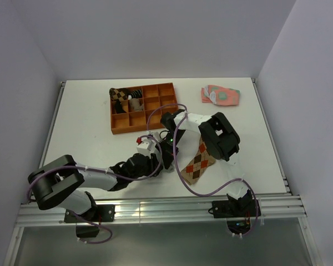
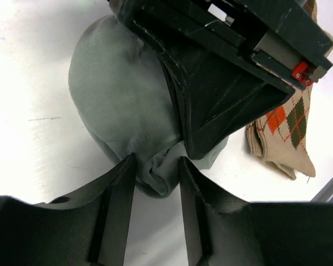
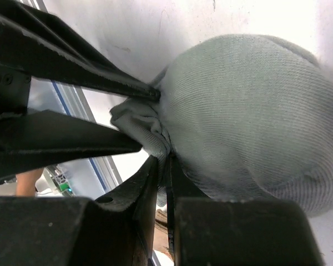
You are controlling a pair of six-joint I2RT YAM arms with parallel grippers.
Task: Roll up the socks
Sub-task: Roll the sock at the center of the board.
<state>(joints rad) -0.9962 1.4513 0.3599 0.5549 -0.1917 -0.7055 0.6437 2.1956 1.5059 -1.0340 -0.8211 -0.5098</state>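
The plain grey fabric sock sits bunched into a rounded bundle on the white desk, near its middle and towards the near edge, where both arms meet. The left gripper has its fingers on either side of a gathered fold at the bundle's end. The fold fills the gap and touches both fingers, but they are still closing on it (only that small tuft, not the whole bundle). The right gripper comes in from the opposite side. Its fingers are almost together, pinching a thin layer of the same grey fabric right beside the left fingers.

The tan sock with orange and dark-brown argyle diamonds lies flat on the desk just right of the grey bundle, partly under the right arm. Neither gripper holds it.

Further back stands an orange plastic tray divided into square compartments, with dark patterned fabric bundles in its far-left cells. A pair of pink-and-green patterned socks lies near the far right corner, well apart from the arms.
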